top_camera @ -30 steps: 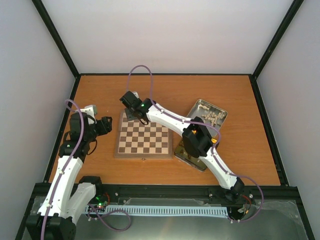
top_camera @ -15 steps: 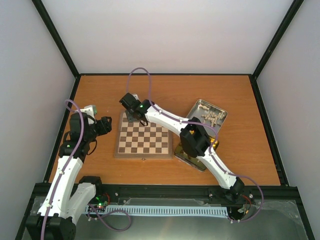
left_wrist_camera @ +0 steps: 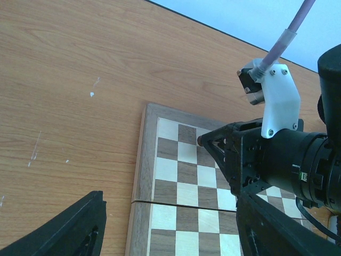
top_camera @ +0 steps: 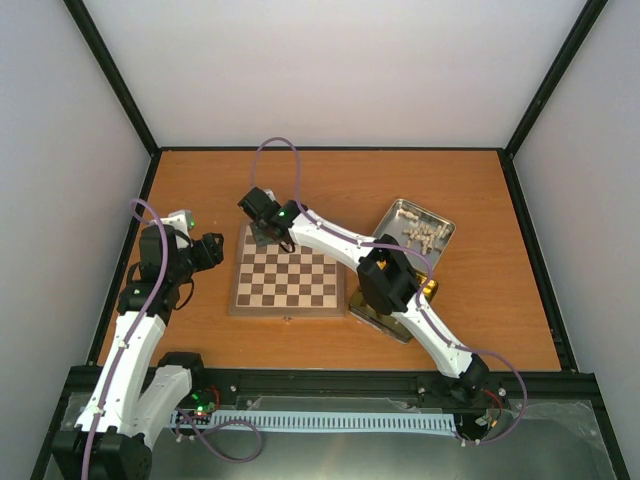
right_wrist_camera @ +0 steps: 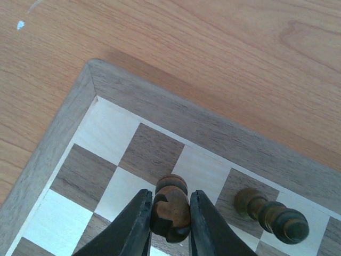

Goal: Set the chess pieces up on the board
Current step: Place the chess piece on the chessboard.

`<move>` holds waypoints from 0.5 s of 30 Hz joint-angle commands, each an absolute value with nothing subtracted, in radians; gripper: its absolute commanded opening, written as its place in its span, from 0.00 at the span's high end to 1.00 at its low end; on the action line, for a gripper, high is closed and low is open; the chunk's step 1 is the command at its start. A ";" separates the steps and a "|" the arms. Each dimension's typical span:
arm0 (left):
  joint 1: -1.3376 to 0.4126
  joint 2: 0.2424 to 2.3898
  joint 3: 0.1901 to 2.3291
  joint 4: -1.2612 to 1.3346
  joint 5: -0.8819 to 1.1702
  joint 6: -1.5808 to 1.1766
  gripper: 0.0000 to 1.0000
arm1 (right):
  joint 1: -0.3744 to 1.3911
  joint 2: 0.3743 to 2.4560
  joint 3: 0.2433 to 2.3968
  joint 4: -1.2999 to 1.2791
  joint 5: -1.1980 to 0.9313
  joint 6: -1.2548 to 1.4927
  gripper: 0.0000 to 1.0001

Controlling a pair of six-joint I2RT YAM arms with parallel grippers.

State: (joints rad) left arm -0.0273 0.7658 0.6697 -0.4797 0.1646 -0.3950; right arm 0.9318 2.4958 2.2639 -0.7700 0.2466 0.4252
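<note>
The dark chess piece (right_wrist_camera: 170, 207) is clamped between the two fingers (right_wrist_camera: 136, 224) of my right gripper (right_wrist_camera: 169, 214). The pads press on both its sides and its round top shows above them. It hangs over the squares near one corner of the board (right_wrist_camera: 176, 114), and I cannot tell if its foot touches the wood. Near it, apart from my fingers, a second dark piece (right_wrist_camera: 270, 213) is on a dark square of the edge row. Compared with one second ago, my right gripper (top_camera: 262, 228) stays at the far left corner of the board (top_camera: 290, 278), and only the elbow of that arm has shifted a little to the left. My left arm has not moved. The top view is too small to show the two dark pieces, but it shows the tin (top_camera: 396, 222) with cream pieces (top_camera: 420, 232) well to the right on the table (top_camera: 500, 300). My left gripper (top_camera: 212, 250) waits just beside the board's left edge. Only the left wrist view shows its jaws standing wide apart, holding nothing.
</note>
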 commanded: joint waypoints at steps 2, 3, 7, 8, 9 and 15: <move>-0.026 0.766 0.684 -0.492 0.158 -0.407 0.32 | 0.935 2.534 2.306 -0.727 0.220 0.387 0.80; -0.027 0.766 0.684 -0.491 0.155 -0.407 0.32 | 0.936 2.539 2.311 -0.724 0.216 0.386 0.80; -0.027 0.765 0.685 -0.494 0.153 -0.408 0.32 | 0.934 2.561 2.337 -0.728 0.210 0.385 0.80; -0.026 0.766 0.685 -0.494 0.153 -0.408 0.32 | 0.933 2.564 2.338 -0.726 0.212 0.385 0.80; -0.027 0.766 0.683 -0.493 0.152 -0.408 0.32 | 0.932 2.566 2.338 -0.724 0.215 0.385 0.79; -0.027 0.772 0.684 -0.491 0.157 -0.406 0.32 | 0.925 2.575 2.339 -0.717 0.216 0.388 0.77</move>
